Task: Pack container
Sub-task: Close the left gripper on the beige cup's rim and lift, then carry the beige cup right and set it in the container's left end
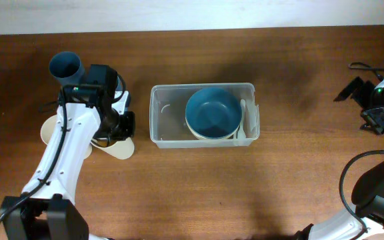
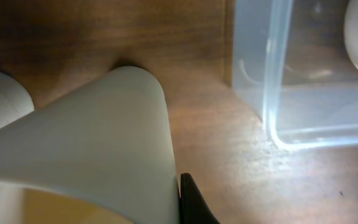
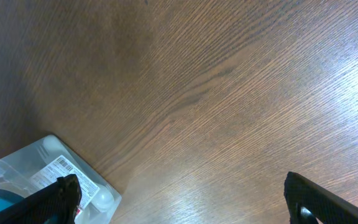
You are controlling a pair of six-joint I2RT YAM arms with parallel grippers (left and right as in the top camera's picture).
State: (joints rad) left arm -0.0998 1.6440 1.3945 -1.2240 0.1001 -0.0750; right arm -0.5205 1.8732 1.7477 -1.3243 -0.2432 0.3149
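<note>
We are at the pick-up of a cup: the left gripper (image 1: 117, 125) is clamped tight on the wall of a cream cup (image 2: 98, 143) lying just left of the container (image 1: 202, 86) (mid-table, a blue bowl (image 1: 212, 112) sitting in its right part). Next we must lift the cup over the rim into the free left end. The right gripper (image 3: 182, 202) hangs wide and empty.

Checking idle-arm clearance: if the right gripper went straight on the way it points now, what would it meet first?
Most likely the bare wooden table: it fills the right wrist view ahead of the open right gripper. The container sits off to the lower left, outside that line.
</note>
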